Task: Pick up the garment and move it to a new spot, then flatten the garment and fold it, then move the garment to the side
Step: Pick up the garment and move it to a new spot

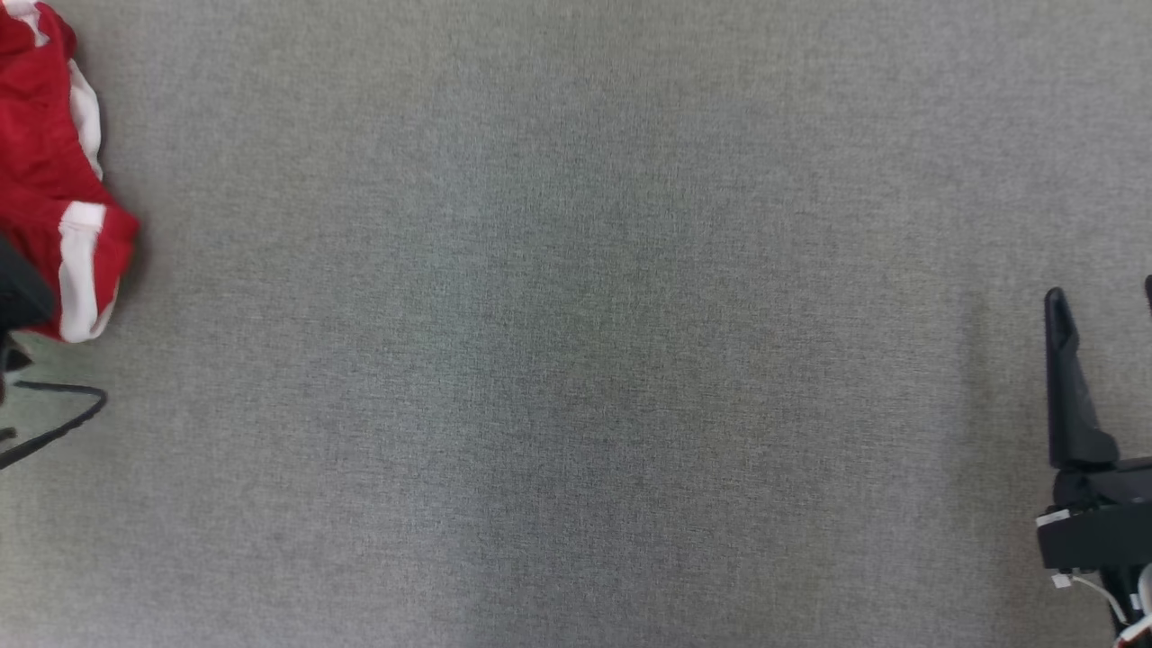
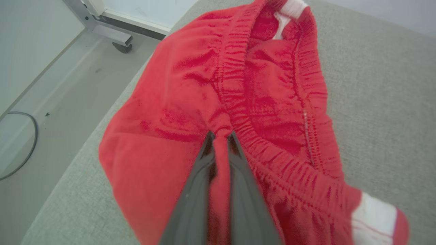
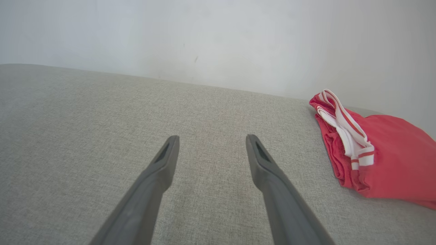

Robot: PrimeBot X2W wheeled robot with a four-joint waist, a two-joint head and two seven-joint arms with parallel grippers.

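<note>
Grey woven cloth covers the wide, flat work surface, and a pale plain wall rises behind it.

The left gripper has its two long dark fingers drawn almost together on a pinch of the red fleece garment with white striped cuffs. The pinched fold is bunched up right against the garment's gathered elastic waistband, and red cloth fills the thin gap between the fingers. Around that pinch the garment lies crumpled, with the waistband gaping. One white cuff sits at the garment's near corner and another at its far end.

In the head view the garment rests at the surface's left edge.

The right gripper is well apart from the garment, across the surface from it. Its fingers are spread wide with nothing between them, over bare cloth. From that wrist another red garment shows, folded, off to one side.

Beside the garment, past the surface's edge, lies a pale floor. On it are a thin black cable and a grey metal frame leg on a dark castor.
</note>
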